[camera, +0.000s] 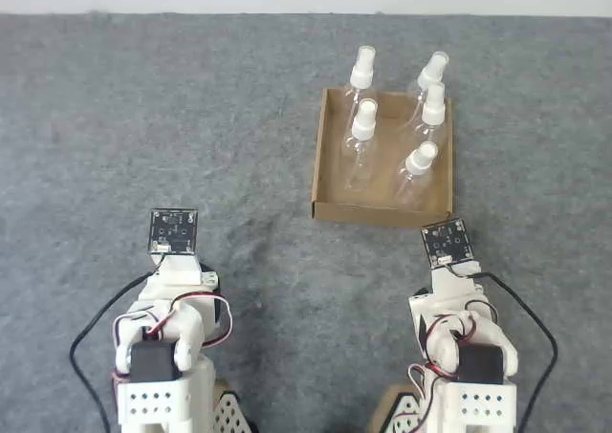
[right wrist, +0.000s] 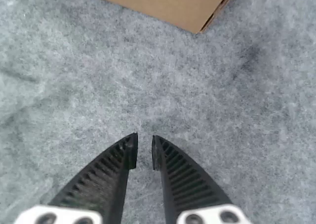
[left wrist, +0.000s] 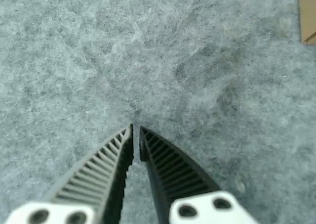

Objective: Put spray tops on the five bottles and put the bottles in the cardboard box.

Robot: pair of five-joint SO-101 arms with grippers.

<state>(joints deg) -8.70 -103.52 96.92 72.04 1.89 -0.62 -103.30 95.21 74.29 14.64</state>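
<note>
Several clear bottles stand upright in the cardboard box (camera: 382, 213) at the back right of the table, each with a white spray top, such as the front one (camera: 419, 158) and a back one (camera: 362, 68). My left gripper (left wrist: 136, 129) is shut over bare grey carpet, with nothing between its fingers. My right gripper (right wrist: 143, 136) is shut too, holding nothing, just short of the box's brown front wall (right wrist: 163, 1). Both arms sit drawn back at the near edge, the left arm (camera: 174, 290) well left of the box, the right arm (camera: 449, 290) right in front of it.
Grey carpet (camera: 172, 108) covers the whole table. A corner of the box (left wrist: 308, 16) shows at the edge of the left wrist view. Cables loop around both arm bases near the front edge.
</note>
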